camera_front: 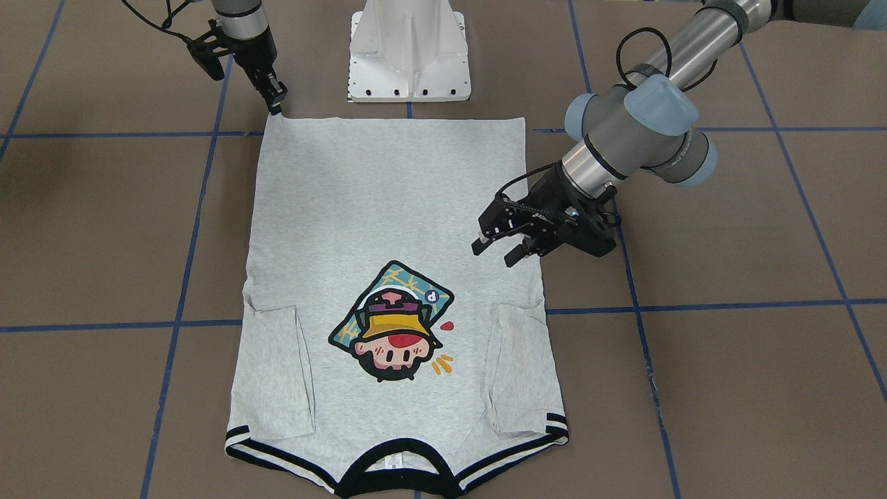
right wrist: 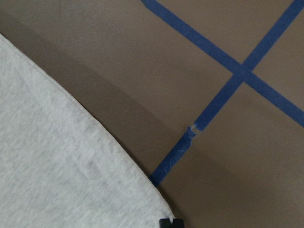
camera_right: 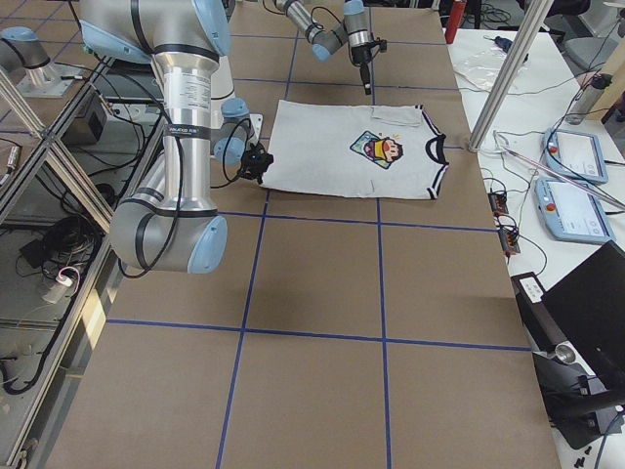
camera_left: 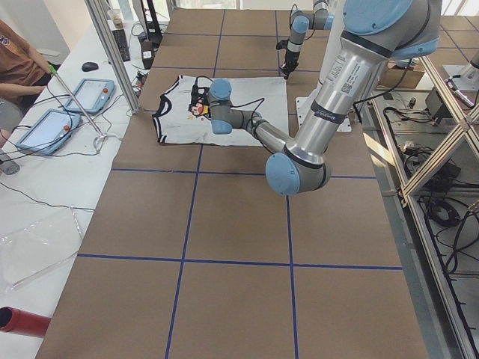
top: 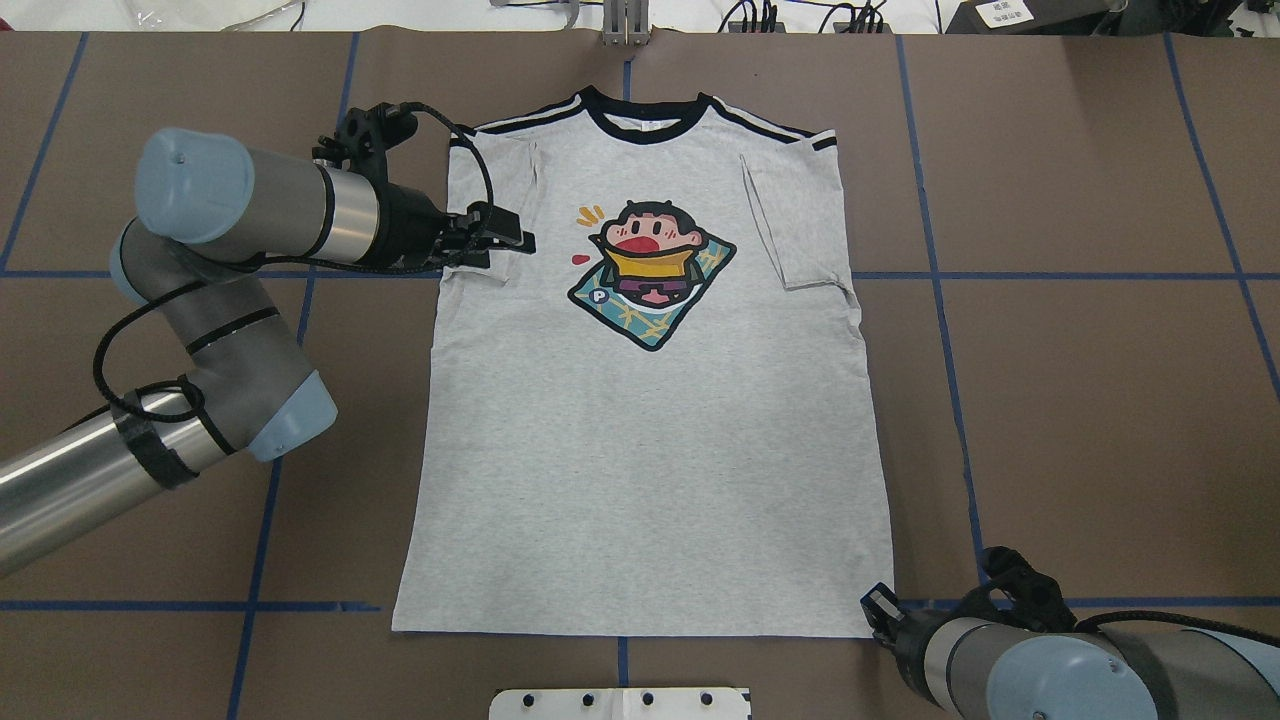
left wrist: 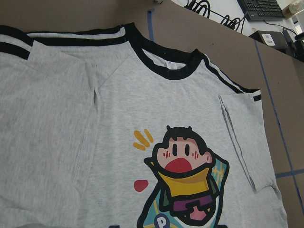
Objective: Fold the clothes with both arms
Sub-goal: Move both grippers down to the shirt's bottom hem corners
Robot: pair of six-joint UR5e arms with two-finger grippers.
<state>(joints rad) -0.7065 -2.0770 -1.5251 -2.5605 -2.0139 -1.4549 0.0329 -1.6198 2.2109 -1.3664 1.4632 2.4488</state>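
Observation:
The grey T-shirt point(camera_front: 388, 208) lies flat and print-up on the brown table, collar point(top: 645, 120) at the far side, both short sleeves folded in onto the chest. My left gripper point(camera_front: 493, 254) hovers open over the shirt's side edge just below the folded sleeve point(camera_front: 516, 367), holding nothing; from overhead the left gripper point(top: 520, 240) sits beside the cartoon print point(top: 650, 275). My right gripper point(camera_front: 277, 105) is down at the hem corner nearest the robot, fingers together on the cloth. Its wrist view shows that hem corner point(right wrist: 156, 204) ending at a black fingertip.
The white pedestal base point(camera_front: 409, 52) stands just behind the hem. Blue tape lines point(camera_front: 727, 305) cross the table. A side bench with teach pendants point(camera_left: 45, 123) and a seated person point(camera_left: 19, 63) lies beyond the collar end.

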